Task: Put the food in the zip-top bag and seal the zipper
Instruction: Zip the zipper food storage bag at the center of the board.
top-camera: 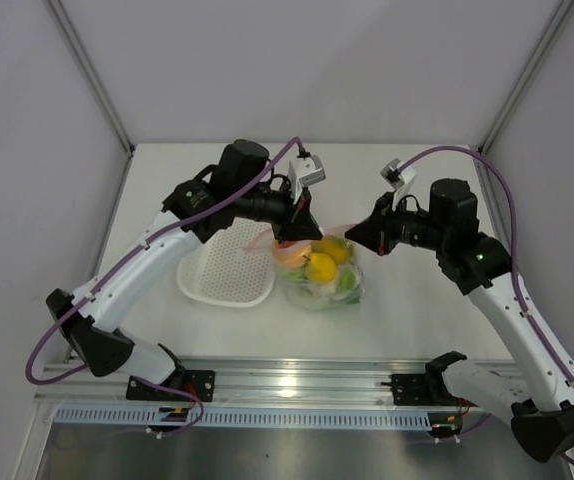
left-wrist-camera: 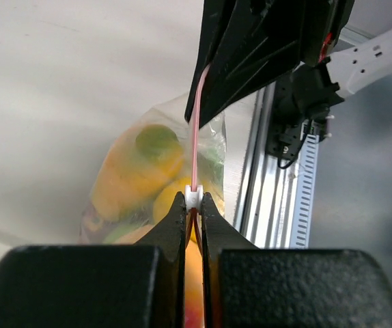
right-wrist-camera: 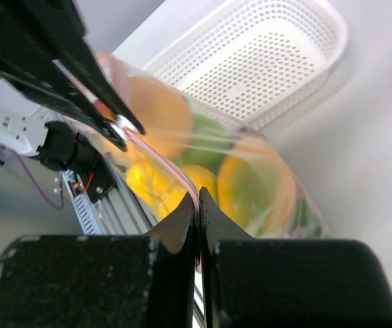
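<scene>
The clear zip-top bag hangs between my two grippers over the table, with the food inside: orange-yellow fruits, a lime-green one and some leafy green. My left gripper is shut on the white slider of the pink zipper. That strip runs taut to my right gripper, which is shut on the zipper at the bag's other end. In the top view the left gripper and right gripper stand close together above the bag.
A white perforated basket lies on the table just left of the bag, and shows behind the bag in the right wrist view. The metal rail with the arm bases runs along the near edge.
</scene>
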Available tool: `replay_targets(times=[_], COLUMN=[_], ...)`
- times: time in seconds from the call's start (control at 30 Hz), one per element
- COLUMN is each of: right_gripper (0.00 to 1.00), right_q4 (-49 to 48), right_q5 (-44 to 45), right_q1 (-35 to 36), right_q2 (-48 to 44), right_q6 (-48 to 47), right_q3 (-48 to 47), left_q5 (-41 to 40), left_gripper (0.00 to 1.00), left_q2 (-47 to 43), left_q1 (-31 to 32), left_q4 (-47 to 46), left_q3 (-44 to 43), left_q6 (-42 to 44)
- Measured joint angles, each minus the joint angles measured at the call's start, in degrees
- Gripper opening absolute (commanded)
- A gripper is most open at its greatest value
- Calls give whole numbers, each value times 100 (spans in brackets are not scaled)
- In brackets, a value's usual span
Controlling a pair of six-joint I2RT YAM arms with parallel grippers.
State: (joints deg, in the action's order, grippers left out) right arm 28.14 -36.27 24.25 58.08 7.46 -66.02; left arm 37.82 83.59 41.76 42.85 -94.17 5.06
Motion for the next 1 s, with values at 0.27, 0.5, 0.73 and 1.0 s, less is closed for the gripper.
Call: replay_targets(times=[0.27, 0.5, 0.73, 1.0], right_gripper=[0, 1, 64, 48], right_q4=[-57, -52, 306, 960], right_q5=[459, 118, -588, -748], right_q1=[-267, -424, 203, 769], right_q2=[-83, -118, 149, 837], right_q6=[341, 356, -160, -839], right_q3=[229, 247, -76, -1180], left_q5=[-669, -756, -133, 374], left_gripper=[1, 1, 1, 1], left_q2=[-555, -699, -581, -273], left_q1=[-4, -13, -70, -70], left_q4=[-70, 81, 509, 592], left_q3=[415, 562, 398, 92], left_q6=[-7, 74, 103, 101])
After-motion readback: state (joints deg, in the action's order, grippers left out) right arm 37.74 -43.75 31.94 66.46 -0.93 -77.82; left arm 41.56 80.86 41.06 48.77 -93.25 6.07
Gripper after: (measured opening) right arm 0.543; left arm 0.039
